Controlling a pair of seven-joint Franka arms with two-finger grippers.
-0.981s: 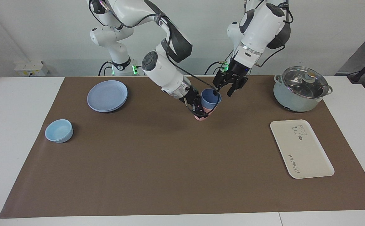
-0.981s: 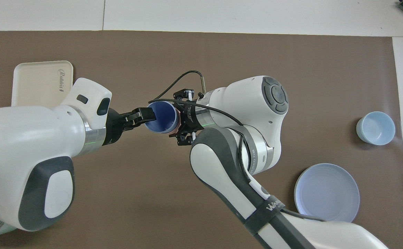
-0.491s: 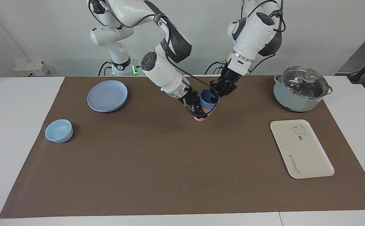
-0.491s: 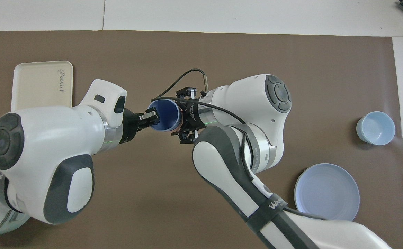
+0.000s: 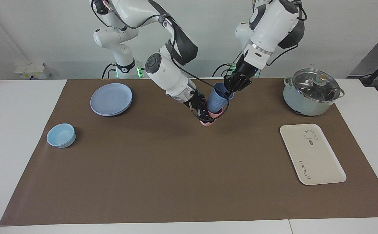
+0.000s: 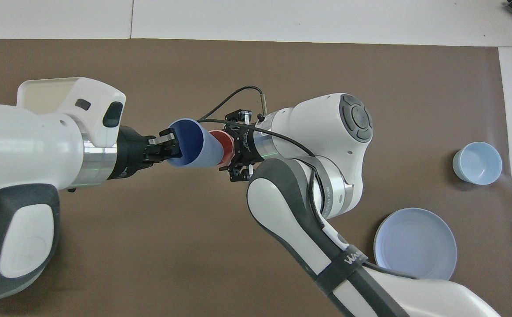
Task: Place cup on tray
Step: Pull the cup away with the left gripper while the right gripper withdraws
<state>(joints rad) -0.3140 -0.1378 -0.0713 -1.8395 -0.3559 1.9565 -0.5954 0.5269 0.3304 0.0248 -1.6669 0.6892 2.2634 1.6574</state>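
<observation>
The periwinkle cup (image 5: 216, 99) (image 6: 195, 144) is tilted and pulled partway out of a salmon-pink tumbler (image 5: 208, 119) (image 6: 220, 146) that it was nested in. My left gripper (image 5: 230, 88) (image 6: 167, 147) is shut on the cup's rim, one finger inside the mouth. My right gripper (image 5: 206, 117) (image 6: 235, 152) is shut on the pink tumbler, high above the brown mat. The cream tray (image 5: 312, 155) lies on the mat toward the left arm's end of the table. In the overhead view the left arm hides most of the tray (image 6: 40, 87).
A pale green pot with a glass lid (image 5: 312, 92) stands nearer to the robots than the tray. A round blue plate (image 5: 111, 99) (image 6: 415, 244) and a low light-blue bowl (image 5: 61, 135) (image 6: 477, 162) sit toward the right arm's end.
My left gripper closed on the cup's rim, then rose and drew back, tilting the cup and pulling it partly out of the pink tumbler. The right gripper kept hold of the tumbler.
</observation>
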